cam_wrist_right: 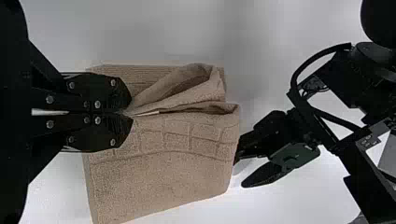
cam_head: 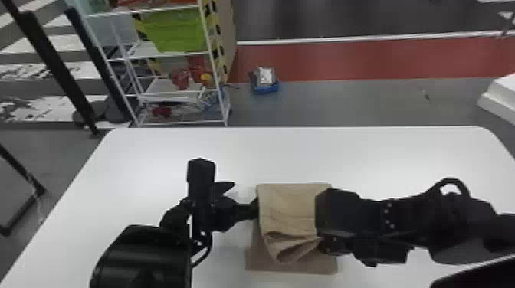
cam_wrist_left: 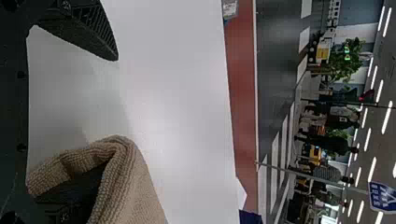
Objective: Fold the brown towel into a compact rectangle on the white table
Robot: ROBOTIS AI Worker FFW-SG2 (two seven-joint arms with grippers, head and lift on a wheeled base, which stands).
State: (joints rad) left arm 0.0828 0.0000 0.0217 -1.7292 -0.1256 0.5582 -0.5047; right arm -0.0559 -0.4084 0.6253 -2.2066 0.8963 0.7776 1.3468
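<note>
One brown towel (cam_head: pixel 287 203) lies between two grippers on one white table (cam_head: pixel 153 153); right gripper (cam_head: pixel 330 244) clamped on its fold; left gripper (cam_head: pixel 245 194) spread, one finger inside.

Free table (cam_head: pixel 291 153) beyond towel (cam_head: pixel 289 203), sides blocked (left end effector (cam_head: pixel 245 195), right end effector (cam_head: pixel 335 214))

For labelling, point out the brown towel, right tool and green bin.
Brown towel (cam_head: pixel 291 199): head view, top folded layer.
Right tool (cam_wrist_right: pixel 127 114): right wrist view, between its fingertips.
Green bin (cam_head: pixel 174 31): head view, front wall.
</note>
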